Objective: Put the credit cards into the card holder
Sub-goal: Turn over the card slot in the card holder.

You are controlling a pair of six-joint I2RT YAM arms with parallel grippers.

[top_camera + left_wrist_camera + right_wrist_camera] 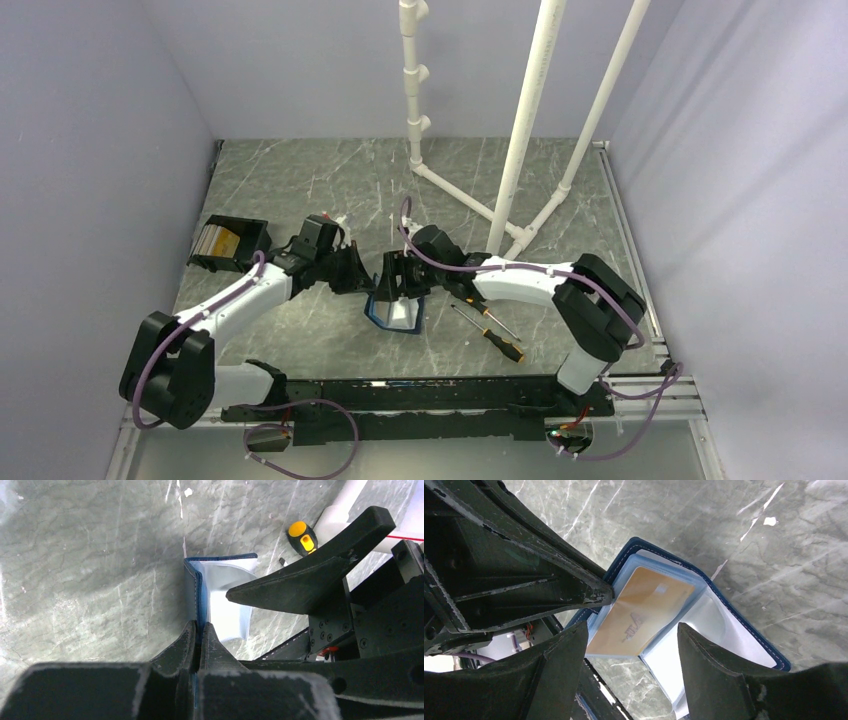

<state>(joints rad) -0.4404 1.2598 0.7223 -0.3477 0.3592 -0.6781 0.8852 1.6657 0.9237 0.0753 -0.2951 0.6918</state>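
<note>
Navy card holder (pixel 192 587) cover is clamped in left gripper (pixel 199 632) jaws; right gripper (pixel 631 647) jaws spread, empty, over credit card (pixel 644 610).

Right wrist view: the orange-yellow credit card (pixel 644 610), seen in the open card holder (pixel 729 625), carries a short grey printed mark near its lower end, with slanted letters too blurred to read. A small paler rectangle sits near the card's upper end, and no characters on it are legible. No other text, number or brand is readable in any view.
</note>
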